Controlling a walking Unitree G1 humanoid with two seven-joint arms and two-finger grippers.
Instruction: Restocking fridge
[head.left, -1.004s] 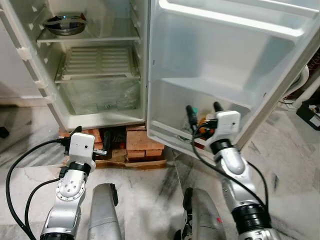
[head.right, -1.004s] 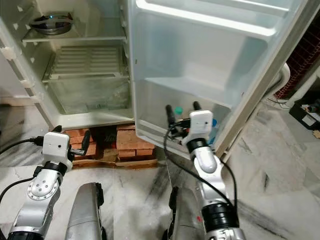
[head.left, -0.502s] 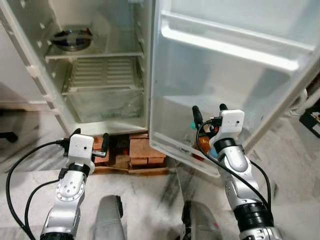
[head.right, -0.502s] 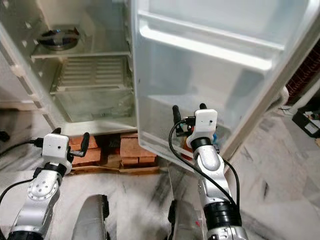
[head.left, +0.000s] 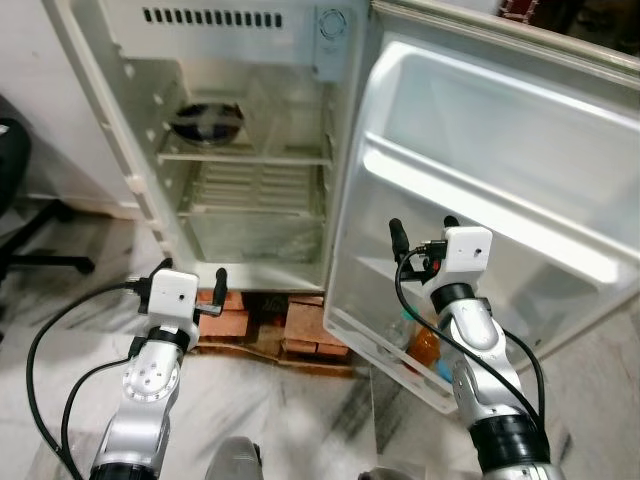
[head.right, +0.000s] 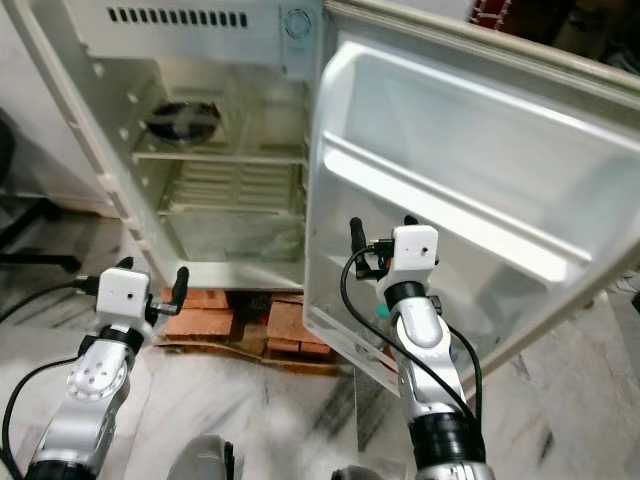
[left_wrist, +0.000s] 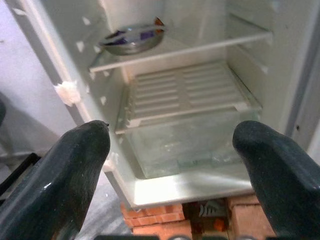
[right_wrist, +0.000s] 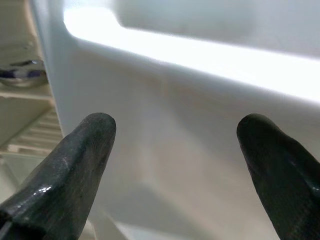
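Both pincers spread wide, empty: right pincer facing fridge door, bottles below; left pincer before fridge. Between placements, judged; fetching next item required.

Fridge is set ahead, propped on bricks on the floor. Door is swung open to the right of the cabinet. A bowl is placed on the upper shelf; a drawer is seated below the lower shelf. Bottles are held in the door's bottom bin. Left hand is positioned before the bricks, right hand before the door's inner face. A chair is seen at far left.
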